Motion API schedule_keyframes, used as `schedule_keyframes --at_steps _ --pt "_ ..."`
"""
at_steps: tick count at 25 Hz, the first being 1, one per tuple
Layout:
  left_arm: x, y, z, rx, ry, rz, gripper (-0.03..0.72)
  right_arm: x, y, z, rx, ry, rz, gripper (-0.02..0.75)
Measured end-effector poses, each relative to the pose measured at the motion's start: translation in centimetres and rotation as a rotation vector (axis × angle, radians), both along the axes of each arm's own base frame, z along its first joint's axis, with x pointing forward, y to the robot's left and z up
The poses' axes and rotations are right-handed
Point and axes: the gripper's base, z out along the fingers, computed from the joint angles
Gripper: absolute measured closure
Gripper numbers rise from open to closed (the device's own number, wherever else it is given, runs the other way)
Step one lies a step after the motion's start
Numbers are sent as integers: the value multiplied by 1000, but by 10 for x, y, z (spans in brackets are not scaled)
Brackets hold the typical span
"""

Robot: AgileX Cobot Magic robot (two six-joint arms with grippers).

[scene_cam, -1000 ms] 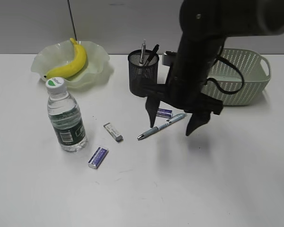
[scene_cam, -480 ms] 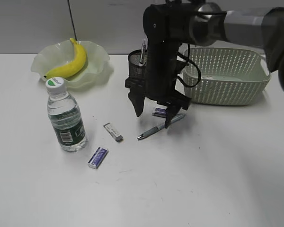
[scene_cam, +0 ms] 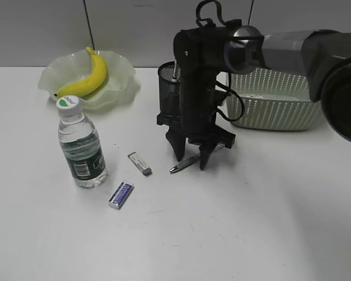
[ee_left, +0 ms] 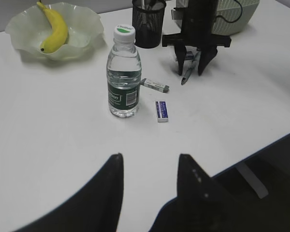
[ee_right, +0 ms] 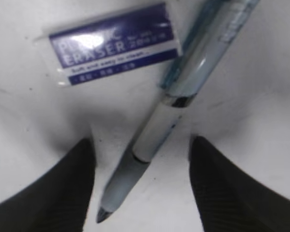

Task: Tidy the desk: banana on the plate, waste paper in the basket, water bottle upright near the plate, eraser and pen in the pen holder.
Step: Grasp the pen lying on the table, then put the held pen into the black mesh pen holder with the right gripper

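Pen [ee_right: 169, 101]: lying on the desk [scene_cam: 251, 222] between the right gripper's [scene_cam: 190, 161] open jaws.
Change: jaws are dropping and narrowing; grab looks near.
Left gripper [ee_left: 150, 181]: jaws open, empty.

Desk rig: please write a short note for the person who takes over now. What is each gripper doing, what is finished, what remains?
Right gripper: open, down astride the pen on the desk, not yet gripping.
Left gripper: open, empty, hovering.
Done: banana on plate; bottle upright near it.
Left: pen and three erasers, one beside the pen, two near the bottle, go into the holder.
Basket: contents unclear.
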Motion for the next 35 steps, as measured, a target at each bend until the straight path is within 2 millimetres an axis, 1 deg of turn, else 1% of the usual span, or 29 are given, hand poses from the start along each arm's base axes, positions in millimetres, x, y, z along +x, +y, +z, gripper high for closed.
schedule_keyframes --at_steps 1,3,4,10,12,14,15,19,20,22,24,26,28,32,35 --pt "0 0 0 0 0 0 407 0 1 0 13 6 6 353" --pt "0 0 0 0 0 0 407 -1 3 -1 29 17 21 566" --pt "0 0 0 0 0 0 407 -1 3 -1 31 19 23 629" --pt "0 0 0 0 0 0 409 -1 3 3 33 14 13 627" --pt "0 0 0 0 0 0 410 -3 3 13 20 -14 9 627" --pt "0 0 0 0 0 0 411 -4 3 37 -14 -83 27 627" --pt "0 0 0 0 0 0 411 -5 5 54 -29 -152 50 627" --pt "0 0 0 0 0 0 411 -4 7 123 -140 -518 203 627" --pt "0 0 0 0 0 0 411 -2 7 137 -154 -609 237 627" --pt "0 0 0 0 0 0 411 5 9 156 -192 -784 318 627" --pt "0 0 0 0 0 0 412 14 12 165 -195 -910 384 627" --pt "0 0 0 0 0 0 417 23 12 167 -171 -987 417 627" --pt "0 0 0 0 0 0 421 31 14 162 -144 -1037 447 627" --pt "0 0 0 0 0 0 422 48 15 130 -142 -1053 499 627" --pt "0 0 0 0 0 0 422 56 15 109 -165 -1042 532 627"
